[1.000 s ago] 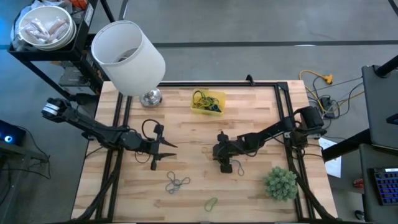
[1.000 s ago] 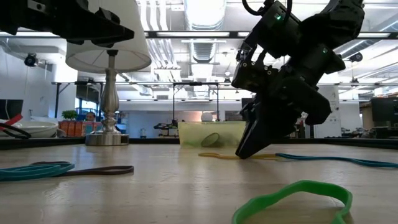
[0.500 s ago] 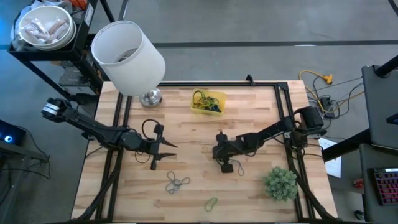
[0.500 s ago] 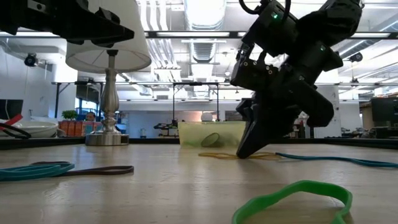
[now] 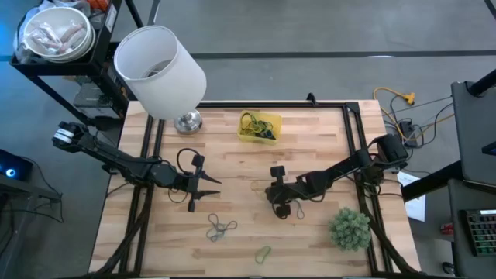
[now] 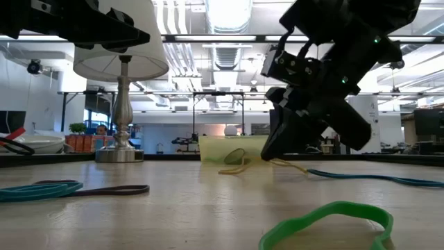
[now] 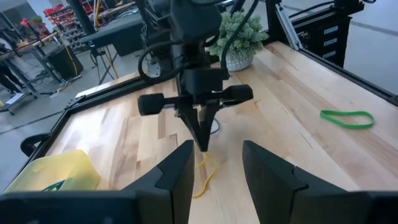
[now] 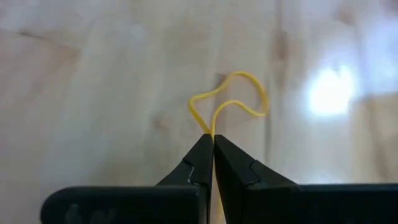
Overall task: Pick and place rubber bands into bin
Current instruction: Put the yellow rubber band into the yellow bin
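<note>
**Right gripper pinches a yellow band above the wooden tabletop**

The tabletop (image 5: 232, 170) is pale butcher-block wood framed by black rails. Near its middle, toward the right edge, the right gripper (image 8: 212, 144) has its fingers pressed together on a thin yellow rubber band (image 8: 231, 99), whose loop still rests on the wood. The left gripper (image 5: 211, 188) hovers over the left half of the tabletop with its fingers spread and nothing between them.

The bin (image 5: 259, 126), translucent yellow, sits at the middle of the far edge with several bands already inside. More rubber bands lie loose near the near edge: a grey-blue tangle (image 5: 221, 228) and a green loop (image 5: 263, 253). A lamp with a white shade (image 5: 159, 71) stands at the far left corner, and a small potted green plant (image 5: 349, 229) sits near the near right corner.

Beyond the table, the low view shows an open workshop with ceiling strip lights (image 6: 229, 10), exposed ducts and distant shelving. A white bowl (image 5: 56, 32) rests on a black cart off the far left corner.
</note>
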